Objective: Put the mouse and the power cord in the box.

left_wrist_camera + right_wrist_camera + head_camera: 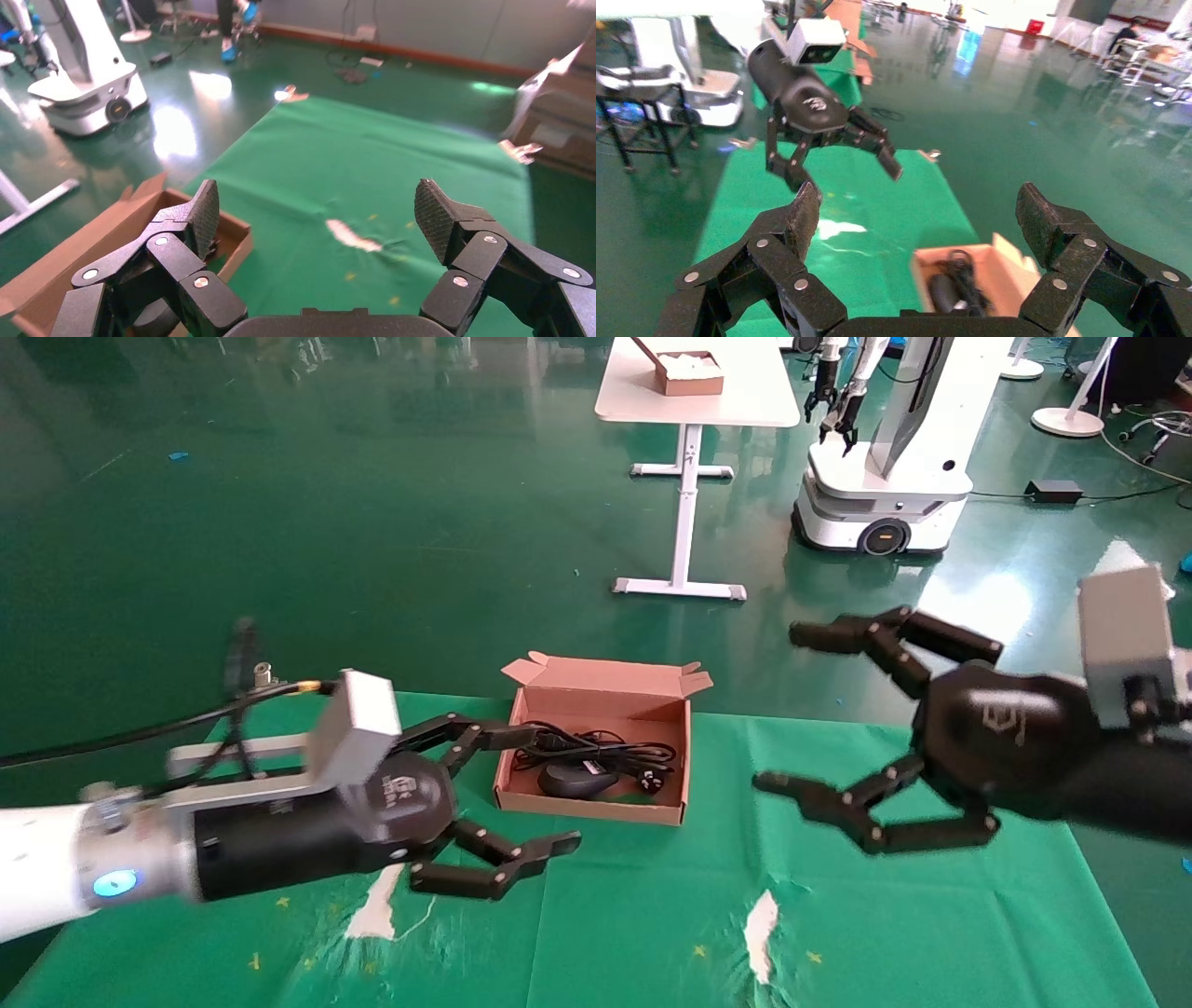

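Observation:
The box (pixel 596 808) stands open on the green cloth, its flap lid raised at the back. Inside it lie the black mouse (pixel 574 778) and the looped power cord (pixel 605 747) with its plug. The right wrist view also shows the box (pixel 1011 270) with the mouse (pixel 940 291) and the power cord (pixel 966 277) in it. My left gripper (pixel 545 789) hangs open just left of the box, holding nothing. My right gripper (pixel 792 710) is open and empty in the air to the right of the box. In the left wrist view a corner of the box (pixel 235 232) shows beside one finger.
The green cloth (pixel 652 915) has white torn patches (pixel 762 919) near its front. Beyond the table are a white desk (pixel 694 393) carrying a small brown box (pixel 691 372) and another white robot (pixel 880 477).

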Available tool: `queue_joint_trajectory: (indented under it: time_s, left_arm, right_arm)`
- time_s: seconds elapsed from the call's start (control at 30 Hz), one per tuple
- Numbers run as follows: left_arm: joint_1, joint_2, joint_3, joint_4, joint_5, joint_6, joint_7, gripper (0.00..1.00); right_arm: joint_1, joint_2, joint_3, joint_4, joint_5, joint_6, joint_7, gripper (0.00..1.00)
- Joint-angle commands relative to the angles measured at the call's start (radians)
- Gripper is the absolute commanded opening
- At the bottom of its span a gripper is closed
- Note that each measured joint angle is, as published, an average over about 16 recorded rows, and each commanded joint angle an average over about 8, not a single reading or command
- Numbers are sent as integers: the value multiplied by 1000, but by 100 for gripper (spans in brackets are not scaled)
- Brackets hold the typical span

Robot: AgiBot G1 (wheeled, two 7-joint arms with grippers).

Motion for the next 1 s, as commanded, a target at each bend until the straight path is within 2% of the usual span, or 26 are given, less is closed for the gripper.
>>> queue_joint_trajectory:
  time_s: [0.03, 0.6, 0.83, 1.0]
  left_arm:
    - [22, -25, -22, -29, -30, 24, -9, 100]
    - [196, -229, -202, -260, -270, 215, -82, 100]
    - [215, -252, -222, -287, -299, 236, -87, 100]
    - [213, -249, -219, -283, -296, 233, -87, 100]
  right_arm:
    - [-26, 9, 4, 36, 15, 3, 23, 100]
    - [-238, 80, 34, 334, 139, 28, 211, 100]
    - [-281, 94, 40, 394, 165, 32, 240, 100]
    - [-276, 93, 40, 386, 164, 33, 236, 100]
